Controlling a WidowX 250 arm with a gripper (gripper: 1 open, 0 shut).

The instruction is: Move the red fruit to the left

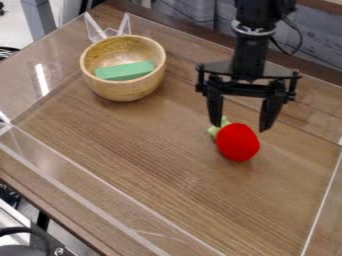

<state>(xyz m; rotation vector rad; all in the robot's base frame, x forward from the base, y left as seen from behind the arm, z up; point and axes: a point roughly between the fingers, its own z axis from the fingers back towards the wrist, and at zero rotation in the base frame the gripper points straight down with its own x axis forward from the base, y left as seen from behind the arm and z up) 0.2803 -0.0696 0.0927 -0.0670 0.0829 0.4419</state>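
So the gripper (243, 113) hangs pointing straight down, jaws spread wide and holding nothing, right above the red fruit (239, 141), with the fingertips either side of its upper back edge. The fruit sits on the wooden counter (134, 160), right of centre, green leaf toward the back. The wooden bowl (123, 68) with a flat green item (122, 71) sits back left. No readable writing anywhere.
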